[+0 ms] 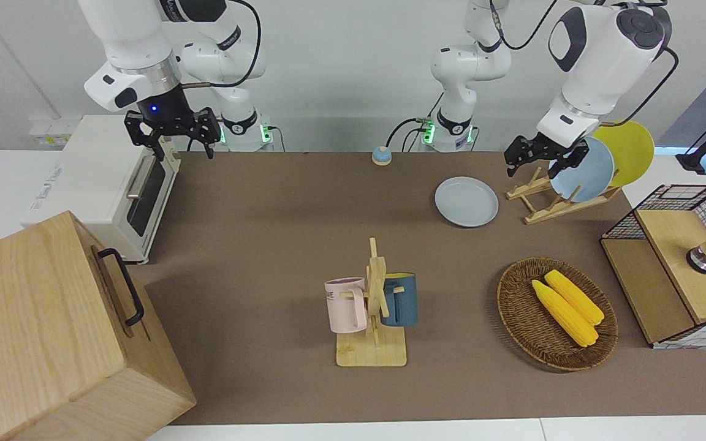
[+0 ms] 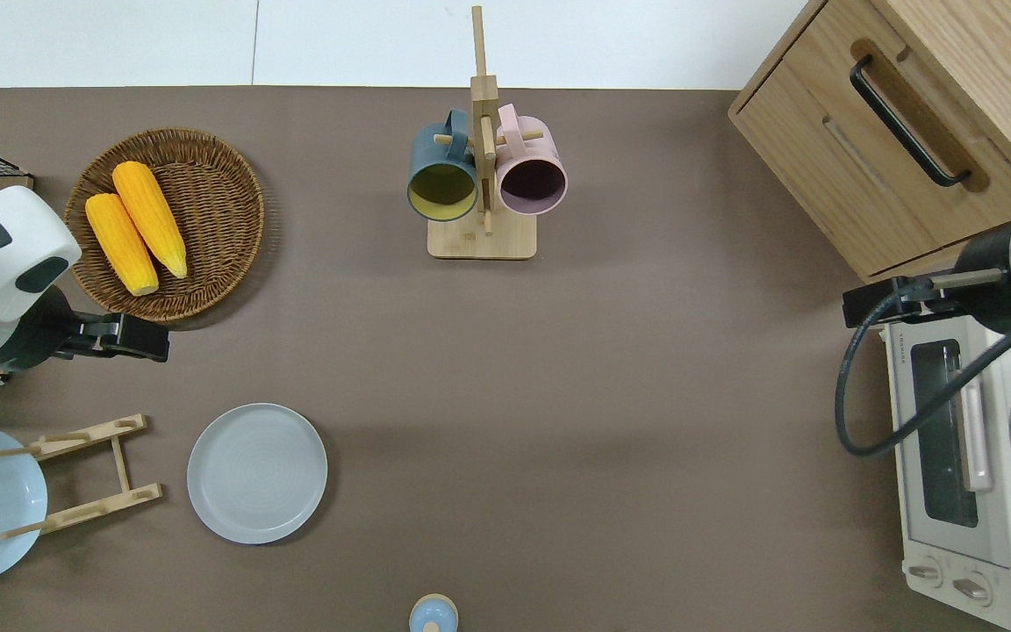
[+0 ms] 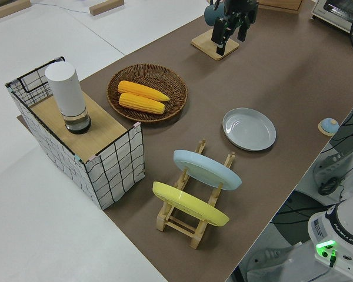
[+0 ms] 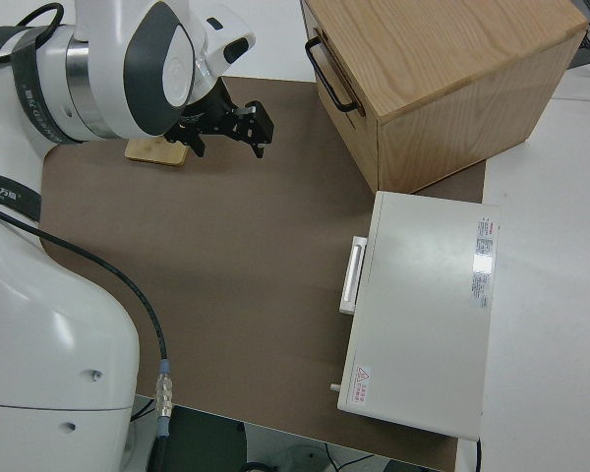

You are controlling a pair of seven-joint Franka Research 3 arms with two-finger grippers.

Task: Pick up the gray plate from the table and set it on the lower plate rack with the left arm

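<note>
One gray plate (image 2: 257, 472) is lying flat on the counter (image 2: 611, 369) at lower left of the overhead frame, beside the lower plate rack (image 2: 89, 475). The left gripper (image 2: 144, 341) is hovering above-left of it, fingers open. Right arm parked.

The gray plate (image 2: 257, 472) lies flat on the table (image 2: 646, 395) just beside the plate rack (image 2: 89, 474), nearer the robots than the wicker basket (image 2: 207, 175) of corn, with the mug stand (image 2: 482, 233) farther out mid-table.
</note>
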